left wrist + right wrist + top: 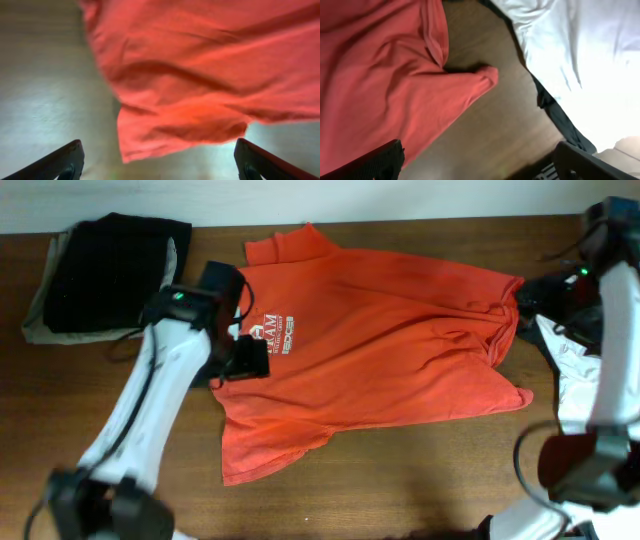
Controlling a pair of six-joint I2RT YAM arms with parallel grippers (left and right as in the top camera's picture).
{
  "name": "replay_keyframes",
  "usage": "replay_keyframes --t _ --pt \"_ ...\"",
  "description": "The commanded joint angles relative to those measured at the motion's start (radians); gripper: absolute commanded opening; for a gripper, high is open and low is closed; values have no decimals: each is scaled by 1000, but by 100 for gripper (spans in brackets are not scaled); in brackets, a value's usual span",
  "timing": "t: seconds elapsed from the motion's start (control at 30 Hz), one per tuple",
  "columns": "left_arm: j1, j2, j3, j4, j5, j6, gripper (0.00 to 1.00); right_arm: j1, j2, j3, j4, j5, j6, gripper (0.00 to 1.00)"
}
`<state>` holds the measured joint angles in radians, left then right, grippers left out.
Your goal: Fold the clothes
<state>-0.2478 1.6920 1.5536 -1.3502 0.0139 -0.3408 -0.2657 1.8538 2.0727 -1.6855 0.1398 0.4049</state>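
Note:
A large red-orange T-shirt (390, 350) with white lettering lies spread, somewhat wrinkled, across the middle of the wooden table. My left gripper (245, 360) hovers over the shirt's left edge by the lettering. In the left wrist view the left gripper (157, 150) is open and empty, and a loose corner of the shirt (200, 90) lies between and ahead of the fingers. My right gripper (540, 295) is at the shirt's right edge. In the right wrist view the right gripper (477, 150) is open and empty above bare wood, with a shirt corner (395, 85) to its left.
A folded stack of dark clothes (110, 270) on a beige garment sits at the back left. A white garment (575, 360) with dark cloth under it lies at the right edge, and it also shows in the right wrist view (570, 45). Bare wood (400, 470) runs along the front.

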Motion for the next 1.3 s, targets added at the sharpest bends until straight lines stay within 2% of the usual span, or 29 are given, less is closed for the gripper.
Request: replay_keyframes --t 0.0,0.13,0.27,0.4,0.53,0.67,0.93,1.27 --pt "-1 -87 -5 -59 -37 -55 97 4 -100 -46 -2 22 46 99" --pt "-1 -93 -74 -97 -37 -111 98 5 -162 -152 19 28 50 99" --pt "-1 -93 -220 -24 -36 -195 98 4 -216 -314 95 21 50 99" --pt "-1 -94 -369 53 -35 -235 98 3 -302 -531 233 -66 49 99" --pt "-1 -94 -425 63 -33 -265 98 3 -364 -667 335 -108 46 99" --pt "-1 -94 -513 124 -27 -337 97 3 -368 -741 377 -122 45 99" --pt "-1 -109 -705 340 24 -325 93 3 -368 -856 491 -154 46 99" --pt "-1 -200 -837 459 61 -317 93 3 -368 -861 539 -166 46 99"
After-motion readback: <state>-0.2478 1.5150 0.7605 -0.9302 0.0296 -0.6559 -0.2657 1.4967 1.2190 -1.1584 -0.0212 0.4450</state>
